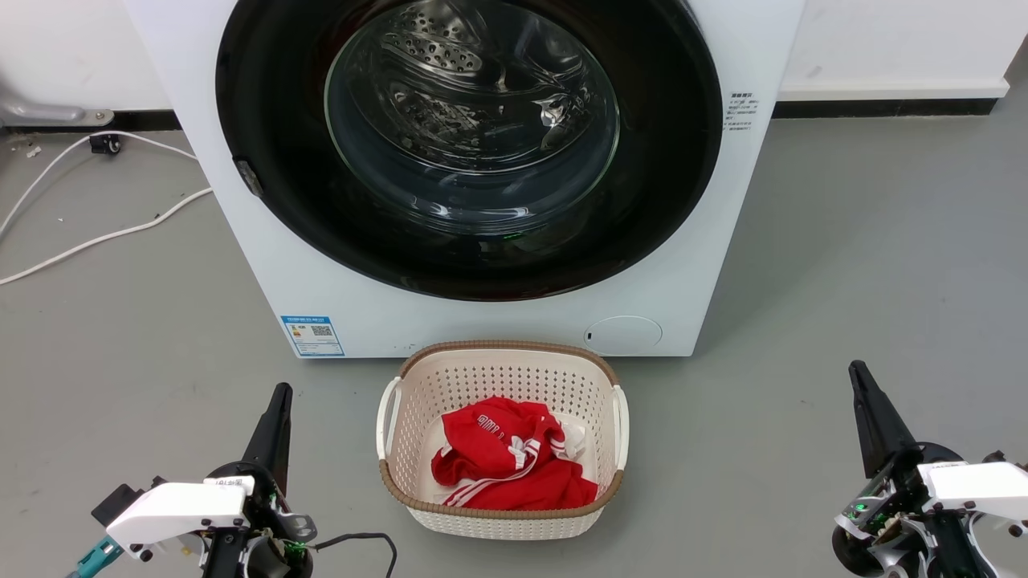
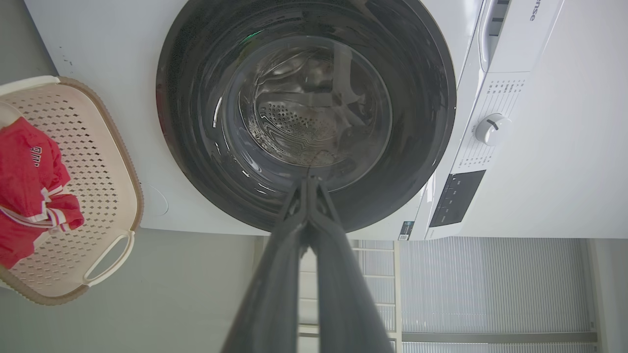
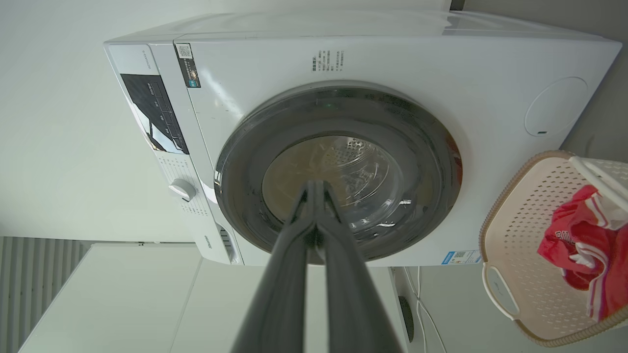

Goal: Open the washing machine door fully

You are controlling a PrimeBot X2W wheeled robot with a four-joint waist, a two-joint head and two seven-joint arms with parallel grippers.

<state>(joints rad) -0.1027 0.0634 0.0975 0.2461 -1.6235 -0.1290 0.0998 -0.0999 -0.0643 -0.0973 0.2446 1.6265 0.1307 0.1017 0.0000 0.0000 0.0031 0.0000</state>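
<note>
The washing machine door is a large round glossy black disc with a bulging clear glass centre, lying flat against the white machine's front; through the glass the steel drum shows. It also appears in the left wrist view and the right wrist view. My left gripper is low at the lower left, shut, fingers together, well short of the machine. My right gripper sits at the lower right, also shut, holding nothing and apart from the door.
A cream perforated laundry basket with a red garment stands on the grey floor right in front of the machine, between my arms. White cables lie on the floor at the left. A small round white panel cover is at the machine's lower right.
</note>
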